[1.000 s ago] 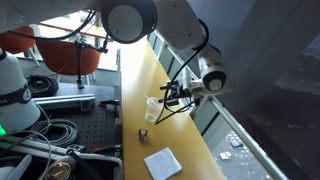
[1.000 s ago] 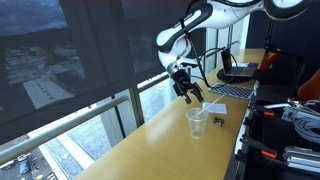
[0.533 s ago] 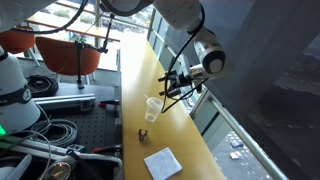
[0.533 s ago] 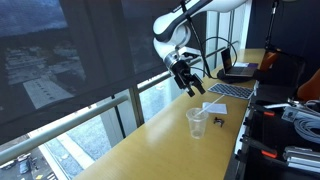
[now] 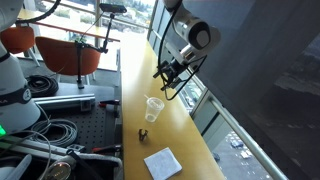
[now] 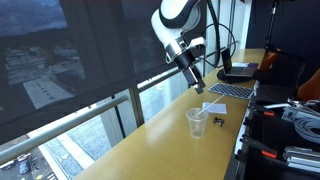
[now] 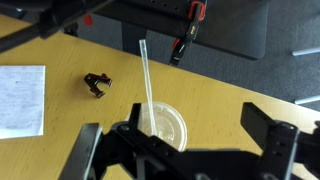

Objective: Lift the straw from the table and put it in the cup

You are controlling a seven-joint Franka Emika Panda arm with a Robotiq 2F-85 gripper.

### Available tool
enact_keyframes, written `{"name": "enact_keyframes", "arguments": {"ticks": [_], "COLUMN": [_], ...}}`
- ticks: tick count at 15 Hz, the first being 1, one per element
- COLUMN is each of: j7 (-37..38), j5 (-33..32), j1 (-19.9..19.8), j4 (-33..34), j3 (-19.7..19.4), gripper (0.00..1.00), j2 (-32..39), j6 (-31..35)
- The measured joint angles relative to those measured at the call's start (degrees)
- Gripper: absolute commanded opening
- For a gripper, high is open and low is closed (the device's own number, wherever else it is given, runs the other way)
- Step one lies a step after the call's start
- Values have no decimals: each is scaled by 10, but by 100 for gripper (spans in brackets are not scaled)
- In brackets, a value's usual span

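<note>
The clear plastic cup [image 5: 153,108] stands on the wooden table [image 5: 140,85]; it also shows in an exterior view [image 6: 197,122] and in the wrist view [image 7: 165,125]. In the wrist view the thin pale straw [image 7: 146,75] has its lower end inside the cup and leans out over the rim. It also shows in the exterior views. My gripper [image 7: 175,128] hangs above the cup, jaws wide apart and empty, touching neither. It also shows in both exterior views [image 5: 172,72] [image 6: 195,82].
A flat white square paper [image 5: 162,162] [image 7: 20,98] and a tiny dark object [image 5: 141,132] [image 7: 97,85] lie on the table near the cup. A window with a railing runs along one long table edge. A keyboard [image 6: 232,90] lies at the far end.
My gripper has risen away from the cup. The cup, paper and dark object have not moved.
</note>
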Motion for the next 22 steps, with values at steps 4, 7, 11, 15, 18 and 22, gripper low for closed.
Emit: {"name": "enact_keyframes", "arguments": {"ticks": [4, 7, 11, 15, 18, 22], "j7": [-29, -47, -54, -72, -156, -280], "j5": [-45, -58, -59, -59, -59, -59], "j1": [9, 9, 9, 8, 1, -14], "j4": [-132, -233, -296, -297, -294, -287], "j3": [6, 12, 16, 17, 19, 26], "gripper": [100, 100, 100, 100, 100, 100], "j2": [-60, -103, -143, -144, -145, -144], "j6": [165, 300, 355, 355, 355, 350]}}
